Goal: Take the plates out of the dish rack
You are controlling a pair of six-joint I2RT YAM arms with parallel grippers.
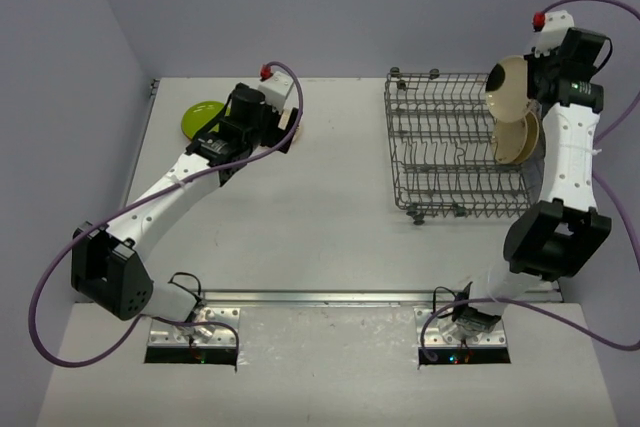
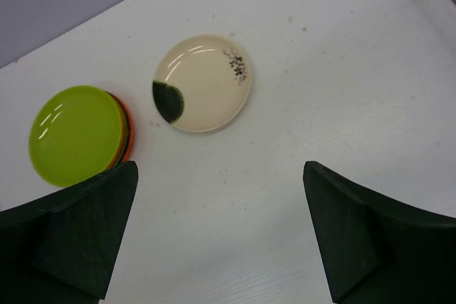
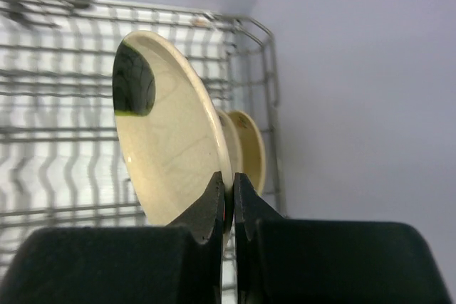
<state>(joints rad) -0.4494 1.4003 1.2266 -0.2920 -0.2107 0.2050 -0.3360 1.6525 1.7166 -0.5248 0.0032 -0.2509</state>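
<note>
My right gripper [image 3: 233, 190] is shut on the rim of a beige plate [image 3: 171, 147] with a dark green patch. It holds the plate [image 1: 508, 87] upright over the right end of the grey wire dish rack [image 1: 440, 142]. Another beige plate [image 1: 520, 137] stands in the rack just behind it. My left gripper [image 2: 221, 233] hangs open above bare table left of centre, nothing between its fingers. Ahead of it a beige plate [image 2: 203, 83] lies flat. To that plate's left, a lime green plate [image 2: 75, 133] rests on an orange one [image 2: 129, 129].
The rack's upright tines [image 3: 64, 105] fill the left of the right wrist view, with a lilac wall [image 3: 356, 90] close on the right. The table's back edge [image 2: 85, 23] runs just beyond the flat plates.
</note>
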